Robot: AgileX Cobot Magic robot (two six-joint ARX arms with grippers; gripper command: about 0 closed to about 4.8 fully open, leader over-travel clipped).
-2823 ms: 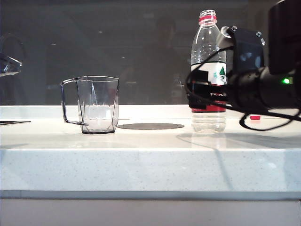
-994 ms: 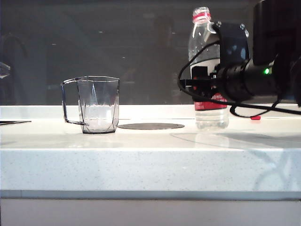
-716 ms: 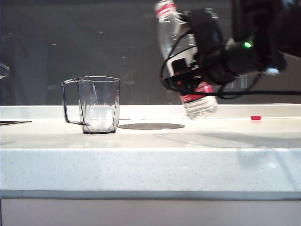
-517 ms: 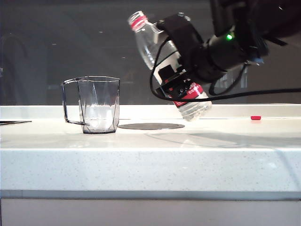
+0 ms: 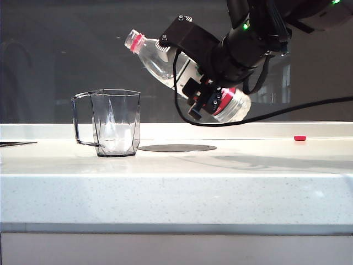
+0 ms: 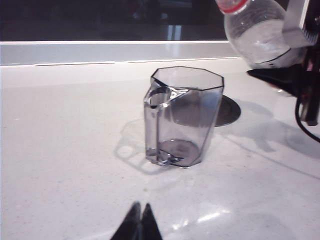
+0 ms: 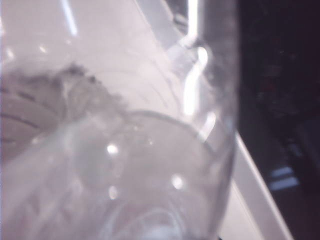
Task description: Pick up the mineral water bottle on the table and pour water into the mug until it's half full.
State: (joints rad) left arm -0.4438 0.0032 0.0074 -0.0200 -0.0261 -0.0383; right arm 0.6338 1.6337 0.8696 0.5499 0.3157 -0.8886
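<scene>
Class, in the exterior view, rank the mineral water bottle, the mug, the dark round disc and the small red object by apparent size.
1. Mineral water bottle, held by the right gripper
2. Mug
3. Dark round disc
4. Small red object

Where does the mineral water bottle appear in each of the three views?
Exterior view: mineral water bottle tilted in the air, upper middle, held by the right tool.
Left wrist view: its neck end in the top right corner.
Right wrist view: its clear body fills the picture.
Shared landmark: the mug.

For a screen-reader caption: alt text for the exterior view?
The right tool holds a clear plastic mineral water bottle tilted, its red-ringed neck above a clear smoky-grey faceted mug on the white speckled table.
</scene>
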